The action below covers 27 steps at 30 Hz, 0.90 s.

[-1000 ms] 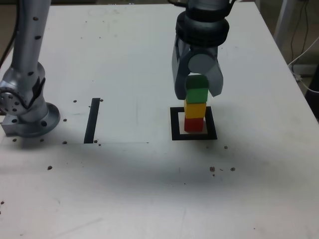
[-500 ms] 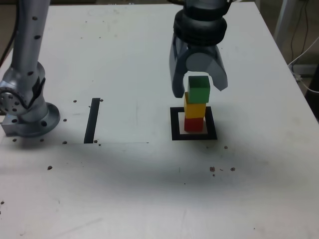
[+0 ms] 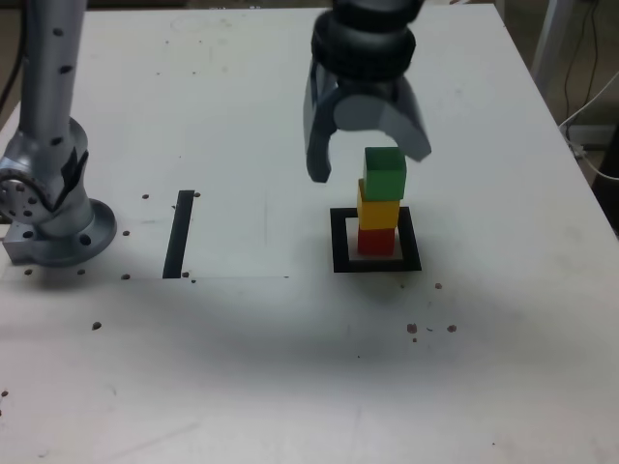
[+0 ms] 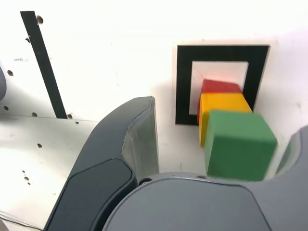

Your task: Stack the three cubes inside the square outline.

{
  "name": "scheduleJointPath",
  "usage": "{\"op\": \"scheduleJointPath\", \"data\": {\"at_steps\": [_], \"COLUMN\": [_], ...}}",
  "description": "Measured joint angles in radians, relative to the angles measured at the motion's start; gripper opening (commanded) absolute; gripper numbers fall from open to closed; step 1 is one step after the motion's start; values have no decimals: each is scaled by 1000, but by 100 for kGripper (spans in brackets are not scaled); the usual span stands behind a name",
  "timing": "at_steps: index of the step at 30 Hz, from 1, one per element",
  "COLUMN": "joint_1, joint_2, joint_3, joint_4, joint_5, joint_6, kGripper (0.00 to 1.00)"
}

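The three cubes stand as one tower inside the square outline toward the surface's far right part: red cube lowest, yellow cube on it, green cube on top, set slightly askew. The gripper hangs above it, fingers spread wide and holding nothing, clear of the stack so nothing topples.

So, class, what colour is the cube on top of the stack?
Green, clearest in the exterior view.
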Motion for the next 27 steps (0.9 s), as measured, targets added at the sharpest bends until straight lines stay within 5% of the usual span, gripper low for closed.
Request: {"op": "scheduleJointPath", "data": {"at_steps": [12,19,27], "joint_1": [-24,-26,-26], "joint_2": [-256,-327,-363], "joint_3": [192,369,585], "joint_4": [4,-17,-134], "joint_5": [-15,-23,-32], "joint_6": [46,49,50], "kGripper": [99,99,99]}}
